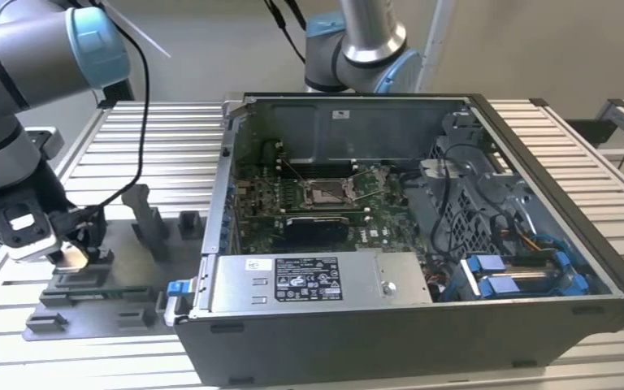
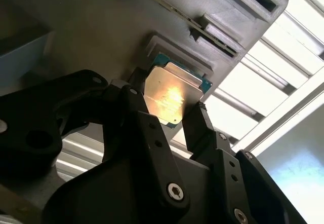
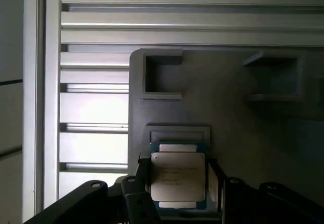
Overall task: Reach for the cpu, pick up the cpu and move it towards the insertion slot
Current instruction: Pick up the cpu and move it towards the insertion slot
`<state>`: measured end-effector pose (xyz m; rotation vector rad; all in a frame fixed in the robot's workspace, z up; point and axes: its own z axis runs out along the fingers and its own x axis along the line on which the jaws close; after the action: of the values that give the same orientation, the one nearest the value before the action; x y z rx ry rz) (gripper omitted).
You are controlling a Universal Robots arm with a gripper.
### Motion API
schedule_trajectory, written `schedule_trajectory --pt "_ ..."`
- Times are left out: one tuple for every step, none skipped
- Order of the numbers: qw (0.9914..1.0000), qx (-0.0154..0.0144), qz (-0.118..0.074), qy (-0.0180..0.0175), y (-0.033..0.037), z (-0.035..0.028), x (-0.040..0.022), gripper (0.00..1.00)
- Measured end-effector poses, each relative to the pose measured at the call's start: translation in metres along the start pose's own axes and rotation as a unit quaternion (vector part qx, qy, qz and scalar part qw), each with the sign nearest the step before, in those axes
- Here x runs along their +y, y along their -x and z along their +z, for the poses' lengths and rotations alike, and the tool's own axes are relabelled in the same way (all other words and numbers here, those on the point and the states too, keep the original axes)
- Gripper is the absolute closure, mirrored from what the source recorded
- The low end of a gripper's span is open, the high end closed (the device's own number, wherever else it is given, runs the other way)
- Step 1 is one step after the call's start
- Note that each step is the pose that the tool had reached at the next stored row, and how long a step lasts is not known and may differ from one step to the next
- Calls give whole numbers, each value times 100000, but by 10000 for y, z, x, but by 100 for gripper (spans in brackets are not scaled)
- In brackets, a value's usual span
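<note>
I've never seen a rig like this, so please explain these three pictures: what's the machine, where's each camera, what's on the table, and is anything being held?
The machine is a robot arm whose grasping part, the end effector, sits at its tip. The exterior view comes from a camera standing off the arm. Both wrist views come from cameras riding on the arm near its wrist, looking along the end effector. On the ribbed metal table lie a grey fixture plate and an open computer case. Inside the case is a green circuit board with the insertion slot, a square socket with a shiny frame. The end effector is down at the fixture plate, right at the cpu, a flat silvery chip raised just above its nest between the gripper's fingers. It grips the chip.
</note>
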<state>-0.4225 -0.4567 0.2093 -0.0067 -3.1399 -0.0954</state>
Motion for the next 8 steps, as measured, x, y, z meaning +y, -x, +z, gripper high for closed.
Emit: schedule_trajectory --pt "100000 4 -1 -3 0 -7 0 100" --pt "100000 4 -2 -5 0 -15 0 100" --pt "100000 3 2 -3 0 -23 1 100" --pt "100000 1 -2 -1 0 -31 2 100" --pt "100000 5 -2 -1 0 -40 2 100" --pt "100000 2 0 -1 0 -46 3 100" --pt "100000 2 -1 -1 0 -53 3 100" --pt "100000 -2 -2 2 0 -60 3 100"
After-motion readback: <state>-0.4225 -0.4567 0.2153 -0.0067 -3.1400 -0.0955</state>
